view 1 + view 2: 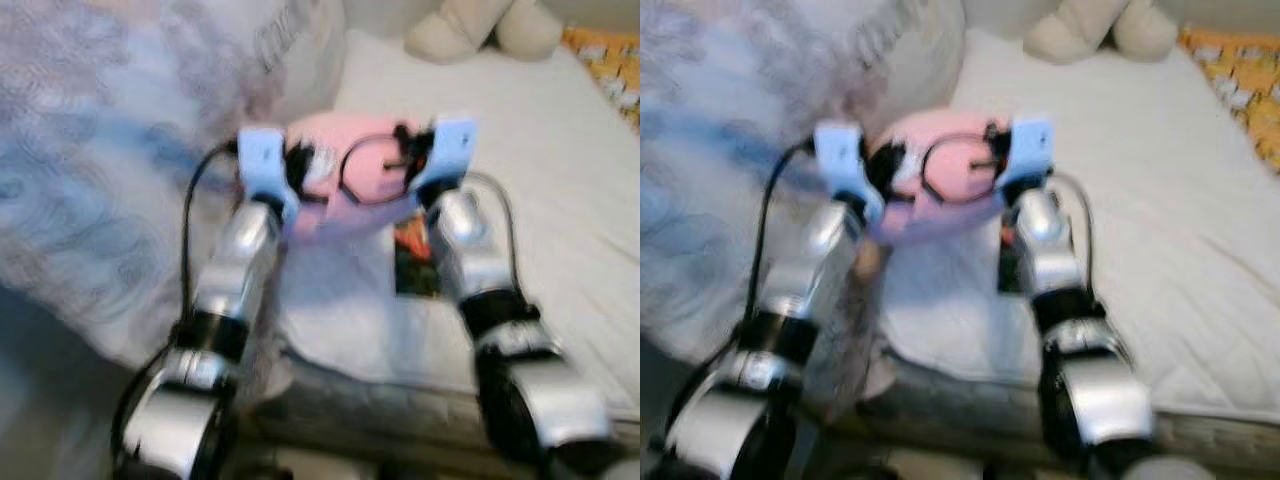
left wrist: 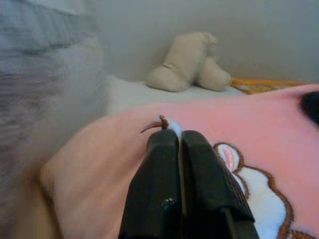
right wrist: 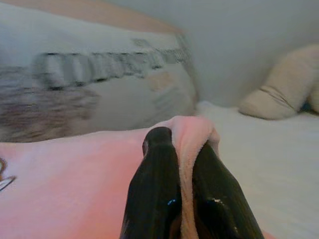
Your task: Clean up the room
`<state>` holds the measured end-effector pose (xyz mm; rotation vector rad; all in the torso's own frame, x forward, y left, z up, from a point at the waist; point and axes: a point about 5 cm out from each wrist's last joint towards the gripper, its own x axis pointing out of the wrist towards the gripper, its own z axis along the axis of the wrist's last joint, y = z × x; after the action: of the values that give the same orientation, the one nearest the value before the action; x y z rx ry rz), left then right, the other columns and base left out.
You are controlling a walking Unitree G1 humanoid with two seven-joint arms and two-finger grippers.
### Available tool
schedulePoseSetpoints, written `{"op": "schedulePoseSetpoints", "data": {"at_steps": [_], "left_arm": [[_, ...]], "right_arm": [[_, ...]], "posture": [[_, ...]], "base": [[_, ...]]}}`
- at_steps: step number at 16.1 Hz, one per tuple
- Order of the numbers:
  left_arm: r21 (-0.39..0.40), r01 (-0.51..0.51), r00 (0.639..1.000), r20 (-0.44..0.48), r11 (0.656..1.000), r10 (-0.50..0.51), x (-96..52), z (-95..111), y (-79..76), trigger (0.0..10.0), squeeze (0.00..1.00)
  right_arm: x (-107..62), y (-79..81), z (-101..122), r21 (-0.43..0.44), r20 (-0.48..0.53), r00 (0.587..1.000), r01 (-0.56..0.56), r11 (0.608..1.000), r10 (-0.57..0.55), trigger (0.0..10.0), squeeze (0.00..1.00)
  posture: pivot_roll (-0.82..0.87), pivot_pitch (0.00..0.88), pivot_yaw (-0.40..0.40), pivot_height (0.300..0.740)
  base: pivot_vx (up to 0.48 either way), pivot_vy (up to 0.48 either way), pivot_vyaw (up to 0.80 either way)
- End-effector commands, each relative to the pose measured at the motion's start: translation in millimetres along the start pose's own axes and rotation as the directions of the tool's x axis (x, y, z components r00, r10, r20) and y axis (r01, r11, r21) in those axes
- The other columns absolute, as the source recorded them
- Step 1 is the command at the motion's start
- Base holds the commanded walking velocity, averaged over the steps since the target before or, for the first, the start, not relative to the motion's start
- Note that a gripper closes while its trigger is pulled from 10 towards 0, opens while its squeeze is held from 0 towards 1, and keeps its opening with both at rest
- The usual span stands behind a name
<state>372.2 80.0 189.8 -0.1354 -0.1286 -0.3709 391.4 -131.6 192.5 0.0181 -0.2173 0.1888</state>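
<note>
A pink plush cushion [image 1: 345,170] with white and brown embroidery hangs between my two arms above the white mattress [image 1: 520,150]. My left gripper [image 2: 178,139] is shut on its left edge, pinching a small white tab of the fabric. My right gripper [image 3: 184,144] is shut on a fold at the cushion's right edge. In the eye views the black fingers show beside the blue wrist housings [image 1: 262,165], and the picture is blurred.
A grey-blue patterned duvet [image 1: 100,150] is heaped on the left. A beige plush toy [image 1: 480,28] lies at the head of the bed. An orange patterned cloth [image 1: 610,70] is at the far right. A dark colourful flat item [image 1: 415,262] lies on the mattress under the cushion.
</note>
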Motion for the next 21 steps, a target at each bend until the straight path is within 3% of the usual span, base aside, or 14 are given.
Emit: {"op": "schedulePoseSetpoints", "data": {"at_steps": [1,3,6,9,12,14,17,21], "left_arm": [[0.02,-0.026,1.0,-0.01,0.999,0.026,1.5,-1.3,14.1,10.0,0.0],[0.033,-0.022,0.999,-0.04,0.999,0.023,8.4,-3.5,18.4,10.0,0.0],[0.142,-0.049,0.996,-0.067,0.989,0.059,15.5,-4.7,29.2,10.0,0.0],[0.172,-0.066,0.995,-0.069,0.983,0.079,11.5,-11.4,37.9,10.0,0.0],[0.157,-0.076,0.991,-0.1,0.985,0.093,-1.7,-35.0,41.8,10.0,0.0],[0.151,-0.031,0.977,-0.206,0.988,0.062,-23.7,-72.3,39.1,10.0,0.0],[0.16,0.034,0.953,-0.304,0.987,0.017,-40.3,-97.3,35.3,10.0,0.0],[0.236,0.093,0.933,-0.361,0.967,-0.002,-42.8,-98.6,42.4,10.0,0.0]], "right_arm": [[5.2,-17.7,11.4,0.022,0.031,0.997,0.066,0.998,-0.067,10.0,0.0],[9.5,-22.1,13.1,-0.001,0.01,0.997,0.076,0.997,-0.076,10.0,0.0],[10.7,-31.2,7.8,-0.056,-0.035,0.994,0.103,0.993,-0.105,10.0,0.0],[6.4,-27.8,-3.6,-0.124,-0.064,0.994,0.08,0.989,-0.089,10.0,0.0],[-6.0,-29.6,-23.7,-0.189,-0.105,0.988,0.091,0.978,-0.112,10.0,0.0],[-27.7,-27.6,-59.4,-0.146,-0.229,0.966,0.09,0.985,-0.122,10.0,0.0],[-45.2,-20.3,-87.1,-0.06,-0.346,0.929,0.12,0.991,-0.133,10.0,0.0],[-54.8,-5.7,-102.6,0.041,-0.397,0.905,0.185,0.982,-0.154,10.0,0.0]], "posture": [[-0.03,0.0,0.05,0.736],[-0.03,0.0,0.053,0.736],[-0.02,0.013,0.061,0.736],[-0.02,0.081,0.055,0.736],[-0.02,0.13,0.047,0.736],[-0.04,0.155,0.045,0.736],[-0.05,0.159,0.047,0.736],[-0.06,0.143,0.043,0.736]], "base": [[0.0,0.0,0.0],[0.0,0.0,0.0],[0.0,0.0,0.0],[0.0,0.0,0.0],[0.0,0.0,0.0],[0.0,0.0,0.0],[0.0,0.0,0.0],[0.0,0.0,0.0]]}}
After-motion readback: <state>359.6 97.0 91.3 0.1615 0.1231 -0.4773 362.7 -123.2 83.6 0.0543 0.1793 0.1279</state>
